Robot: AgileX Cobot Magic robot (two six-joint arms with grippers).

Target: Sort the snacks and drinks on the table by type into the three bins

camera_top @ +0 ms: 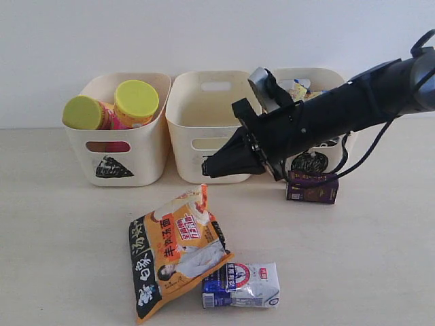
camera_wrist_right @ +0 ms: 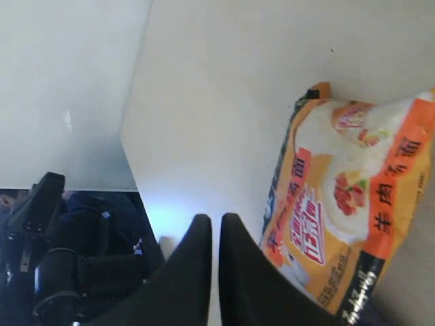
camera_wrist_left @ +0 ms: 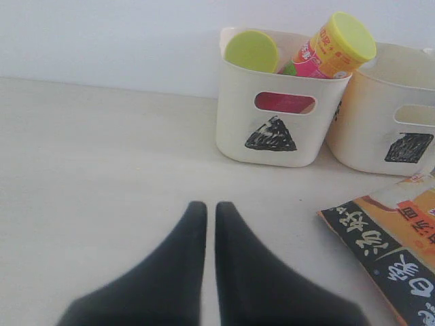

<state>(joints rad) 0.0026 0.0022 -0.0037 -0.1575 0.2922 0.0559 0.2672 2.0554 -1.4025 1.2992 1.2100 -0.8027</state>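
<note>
Three items loose on the desk (camera_top: 68,224): an orange-and-black crinkly bag (camera_top: 178,251), a blue-and-white box carton (camera_top: 241,286) touching the bag's lower corner, and a small dark purple carton (camera_top: 312,187) just in front of the circle-marked cream plastic tub (camera_top: 326,76).
Already sorted: two tall chip tubes with yellow-green lids (camera_top: 136,102), inside the triangle-marked cream plastic tub (camera_top: 146,153).
Square-marked cream plastic tub (camera_top: 185,119): looks empty from here.
Right jaws: together, holding nothing, hanging above the desk between the square-marked cream plastic tub and the bag.
Left jaws: together, empty, over bare desk.
Step in hand: the approach to the bag, I'd say.
Next move: part the jaws, come down on the bag's upper edge, and pinch firmly, since crinkly film slips.
</note>
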